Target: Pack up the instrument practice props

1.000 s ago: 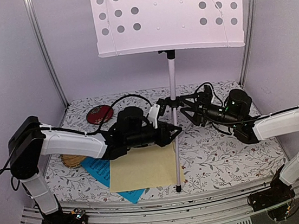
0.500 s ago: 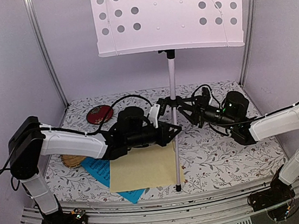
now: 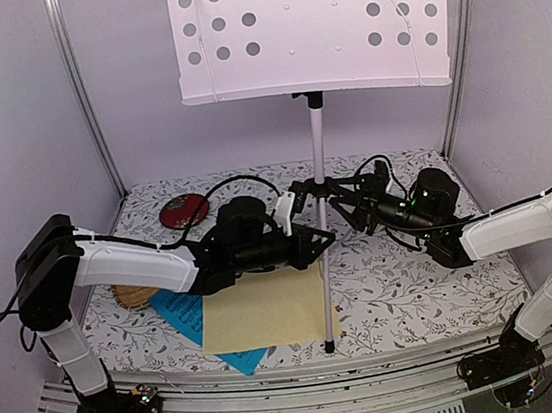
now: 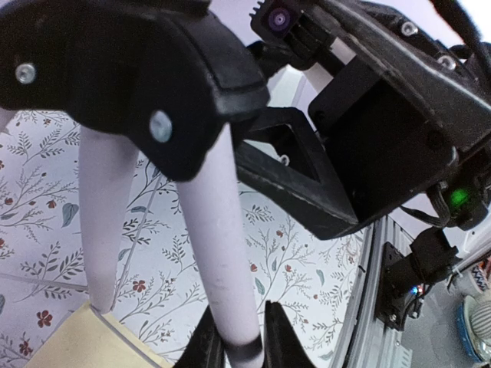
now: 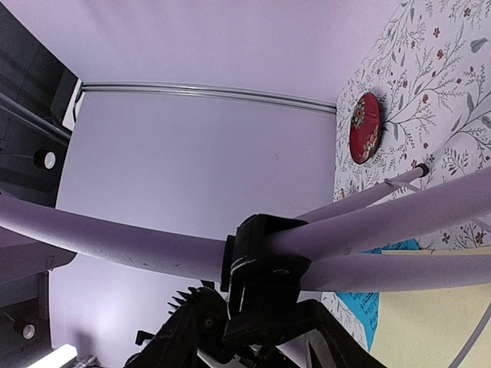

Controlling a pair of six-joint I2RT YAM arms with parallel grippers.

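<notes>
Between the left claw (image 4: 239,346) tips, clamped snug, sits 1 silver tripod leg (image 4: 219,245) of the white perforated music stand (image 3: 309,26). Right claw (image 5: 257,341) straddles its black hub (image 5: 265,264), can't tell if pinching.

Rear overhead view; both wrist views hug tripod legs (image 4: 222,253).

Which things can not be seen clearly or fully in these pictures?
Music-stand desk: top view, upper part cut off by the edge.
Bamboo tray: top view, mostly hidden under the left arm.
Blue sheet: top view, partly covered by the yellow sheet.
Right claw: right wrist view, only fingertips in view at the bottom, so grip on the black hub is unclear.
</notes>
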